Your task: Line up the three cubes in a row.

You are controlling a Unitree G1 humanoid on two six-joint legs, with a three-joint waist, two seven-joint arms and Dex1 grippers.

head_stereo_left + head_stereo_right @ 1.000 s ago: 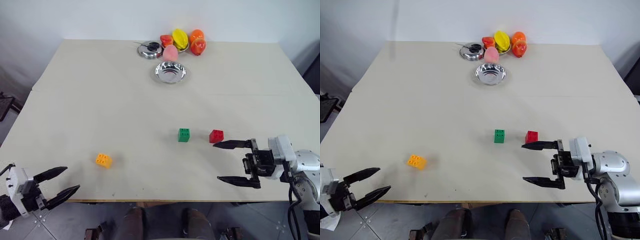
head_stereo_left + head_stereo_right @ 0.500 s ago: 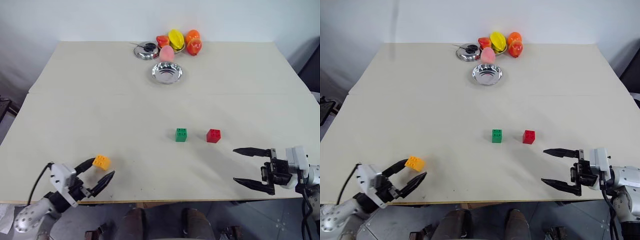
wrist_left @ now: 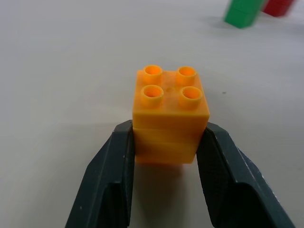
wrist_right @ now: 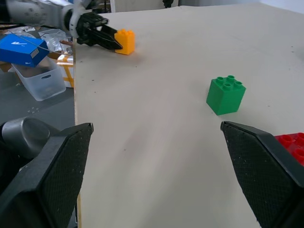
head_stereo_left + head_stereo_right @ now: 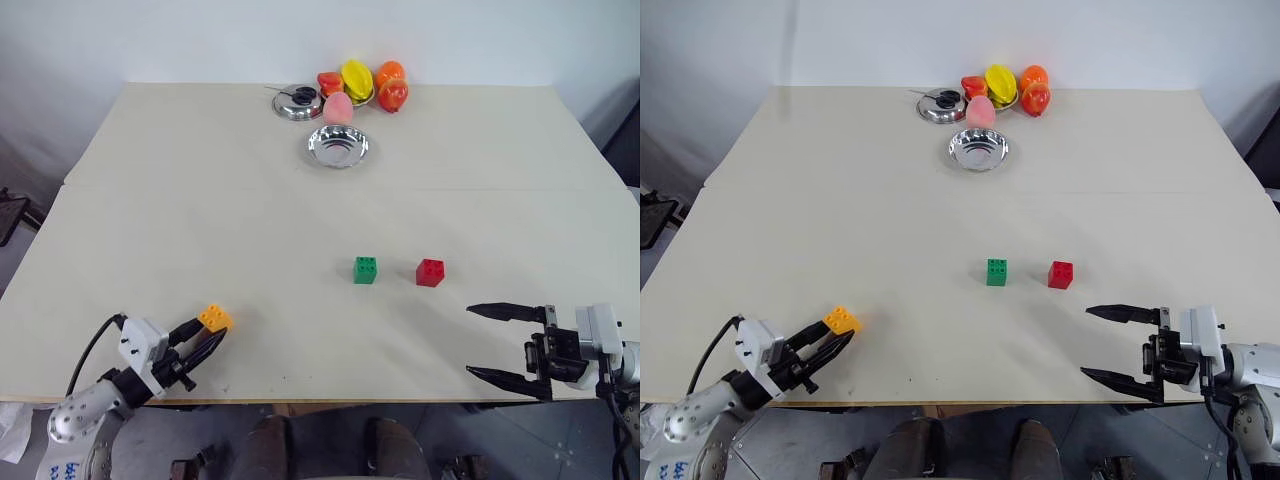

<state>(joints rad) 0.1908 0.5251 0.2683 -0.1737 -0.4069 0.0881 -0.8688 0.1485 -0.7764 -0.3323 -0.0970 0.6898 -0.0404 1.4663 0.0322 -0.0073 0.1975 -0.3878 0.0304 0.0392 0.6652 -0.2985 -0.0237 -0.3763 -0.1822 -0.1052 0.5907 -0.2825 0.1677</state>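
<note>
Now clamped: orange-yellow cube (image 3: 170, 115) pinched at its lower sides between the two black fingers (image 3: 110, 176) of the left gripper (image 5: 205, 334), near the front left edge of the table (image 5: 180, 200). A second ago lying free there, with the left gripper wide open and short of the cube; since then, gripper brought in around it and closed. Still seated on the tabletop, not lifted.

Well apart from the other two: green cube (image 5: 366, 270) and red cube (image 5: 430, 272) side by side near the table's middle, a small gap between them, already roughly in line.

Right gripper (image 5: 510, 345) spread wide and empty near the front right edge, drawn back from the red cube since a second ago.

Probably the carry stage next: orange-yellow cube to go beside the green one, on the side away from the red, to finish the row.

Toy fruits (image 5: 362, 84), lid (image 5: 298, 102) and metal bowl (image 5: 339, 146) far back, out of the way.
</note>
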